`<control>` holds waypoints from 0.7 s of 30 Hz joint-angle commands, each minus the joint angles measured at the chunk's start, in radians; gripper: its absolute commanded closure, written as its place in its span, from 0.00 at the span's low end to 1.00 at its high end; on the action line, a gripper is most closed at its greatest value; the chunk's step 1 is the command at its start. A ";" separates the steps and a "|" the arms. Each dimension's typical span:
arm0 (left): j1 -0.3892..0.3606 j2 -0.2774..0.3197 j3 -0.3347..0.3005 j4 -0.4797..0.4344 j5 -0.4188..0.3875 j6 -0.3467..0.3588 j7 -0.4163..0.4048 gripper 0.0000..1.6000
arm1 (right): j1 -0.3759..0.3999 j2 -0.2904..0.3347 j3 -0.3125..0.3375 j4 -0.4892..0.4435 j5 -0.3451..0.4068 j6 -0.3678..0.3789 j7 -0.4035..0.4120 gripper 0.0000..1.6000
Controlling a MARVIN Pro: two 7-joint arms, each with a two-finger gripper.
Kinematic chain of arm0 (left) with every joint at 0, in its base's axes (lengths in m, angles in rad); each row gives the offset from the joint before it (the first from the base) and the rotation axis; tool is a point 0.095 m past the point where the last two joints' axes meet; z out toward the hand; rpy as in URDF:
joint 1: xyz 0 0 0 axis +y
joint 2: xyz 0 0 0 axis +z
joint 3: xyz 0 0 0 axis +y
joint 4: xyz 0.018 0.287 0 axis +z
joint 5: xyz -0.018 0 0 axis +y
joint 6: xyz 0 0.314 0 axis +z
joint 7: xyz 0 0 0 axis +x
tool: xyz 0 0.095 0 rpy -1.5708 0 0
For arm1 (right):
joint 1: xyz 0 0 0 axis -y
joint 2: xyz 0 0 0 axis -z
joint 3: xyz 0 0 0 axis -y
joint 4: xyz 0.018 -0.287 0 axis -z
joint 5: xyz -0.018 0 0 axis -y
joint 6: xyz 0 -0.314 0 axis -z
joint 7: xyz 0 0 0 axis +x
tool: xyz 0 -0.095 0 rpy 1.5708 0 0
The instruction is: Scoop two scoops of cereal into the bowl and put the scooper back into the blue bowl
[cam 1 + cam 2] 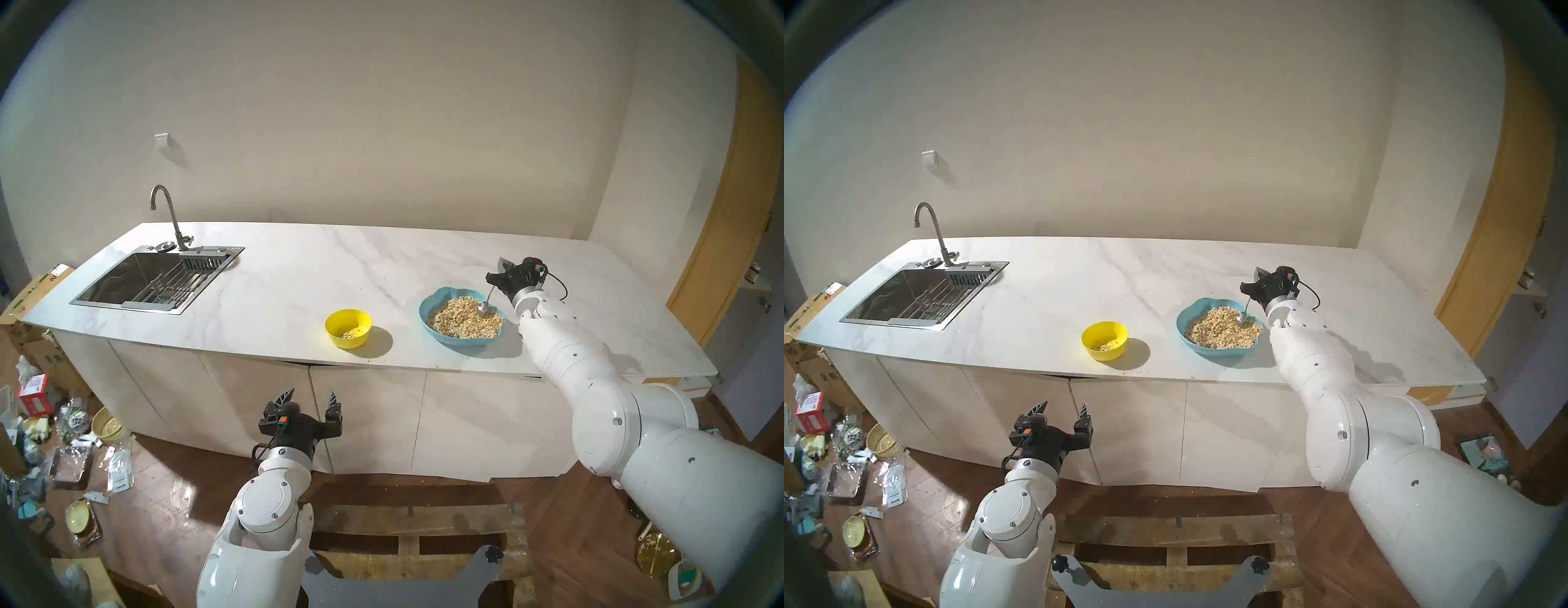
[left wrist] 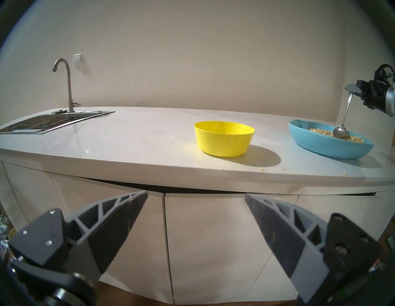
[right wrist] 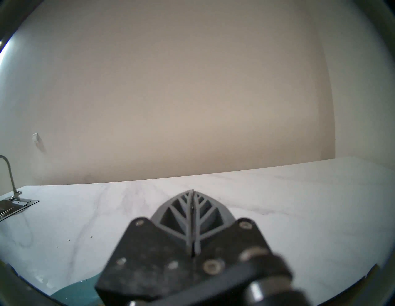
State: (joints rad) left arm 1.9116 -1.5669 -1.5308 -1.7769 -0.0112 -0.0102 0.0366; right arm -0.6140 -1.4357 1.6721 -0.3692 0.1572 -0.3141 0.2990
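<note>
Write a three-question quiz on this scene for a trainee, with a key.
1. True or false: the right gripper holds the spoon with its head in the cereal of the teal bowl.
2. Which bowl is nearer the sink? A. teal bowl B. yellow bowl
3. Fill in: the left gripper, below the counter edge, is ____.

Key: 1 true; 2 B; 3 open
</note>
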 commanded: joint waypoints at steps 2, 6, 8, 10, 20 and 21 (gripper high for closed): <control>-0.006 0.000 0.002 -0.026 -0.003 -0.006 -0.004 0.00 | 0.024 -0.030 -0.028 -0.022 -0.037 -0.088 -0.063 1.00; -0.006 0.000 0.002 -0.026 -0.002 -0.006 -0.004 0.00 | 0.025 -0.047 -0.053 -0.017 -0.067 -0.110 -0.141 1.00; -0.006 0.000 0.002 -0.026 -0.002 -0.006 -0.004 0.00 | 0.028 -0.054 -0.071 -0.009 -0.084 -0.120 -0.182 1.00; -0.006 0.000 0.002 -0.026 -0.002 -0.006 -0.004 0.00 | 0.030 -0.060 -0.092 -0.003 -0.101 -0.126 -0.222 1.00; -0.006 0.000 0.002 -0.026 -0.003 -0.006 -0.004 0.00 | 0.043 -0.091 -0.142 0.057 -0.104 -0.165 -0.329 1.00; -0.006 0.000 0.002 -0.026 -0.003 -0.006 -0.004 0.00 | 0.045 -0.093 -0.140 0.062 -0.102 -0.167 -0.332 1.00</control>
State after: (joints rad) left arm 1.9117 -1.5668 -1.5308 -1.7770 -0.0112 -0.0102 0.0366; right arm -0.6078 -1.5093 1.5321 -0.3154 0.0548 -0.4391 -0.0236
